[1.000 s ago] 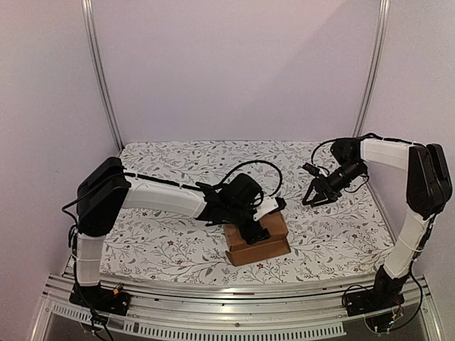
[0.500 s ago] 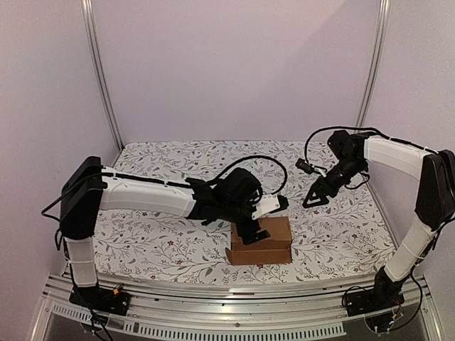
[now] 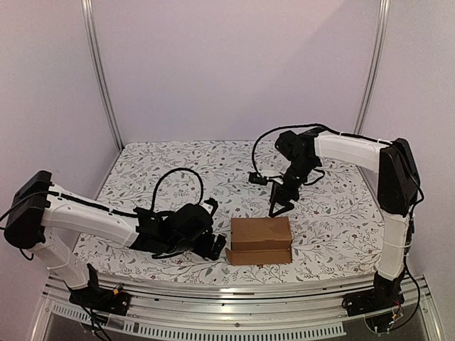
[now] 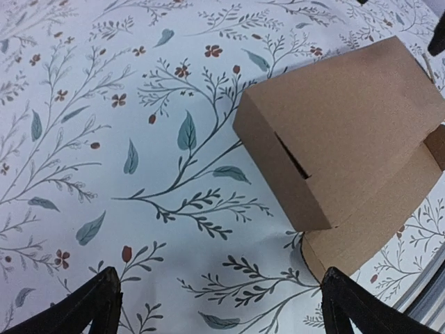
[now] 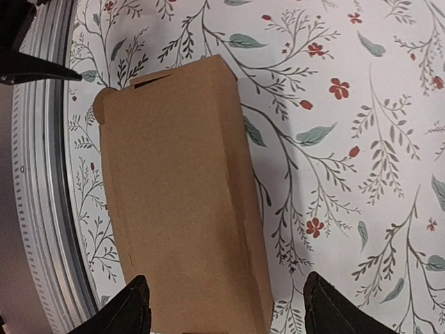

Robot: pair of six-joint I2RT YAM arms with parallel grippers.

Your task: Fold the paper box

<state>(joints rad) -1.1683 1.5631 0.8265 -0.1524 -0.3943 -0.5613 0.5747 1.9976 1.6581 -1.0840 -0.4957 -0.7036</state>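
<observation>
**Paper box sat with its front flap open near the front edge, both pincers wide and empty**

Nearest of all, the metal rail (image 3: 227, 302) ran along the table's front edge, with the two arm bases bolted towards its ends. Just beyond it the left arm (image 3: 85, 217) lay low over the floral cloth (image 3: 170, 167), reaching in from the left corner. The left gripper (image 3: 215, 245) hovered just beside the left end of the paper box (image 3: 261, 233), apart from it. In its wrist view the two black fingertips (image 4: 97, 303) stood at opposite sides of the frame, spread wide, with only cloth between them.

The paper box rested on the cloth close to the front edge, slightly right of centre, its long side parallel to the rail. Its lid was down and the top face lay flat. A lower layer of cardboard stuck out a little along the near side. The left wrist view showed a narrow slot in the end face turned towards the left gripper. The right wrist view showed a small rounded tab poking out at a corner by the rail.

Just behind the box, the right gripper (image 3: 279, 204) hung pointing downward by the far long edge and seemed clear of the cardboard. Its fingers (image 5: 132, 309) were held well apart, with nothing clasped between them. The right arm (image 3: 355, 149) arched in from the right side, a black cable (image 3: 266, 142) looping off its wrist. Farthest back, the plain pale wall (image 3: 234, 71) rose behind the cloth, between two metal posts (image 3: 99, 71).
</observation>
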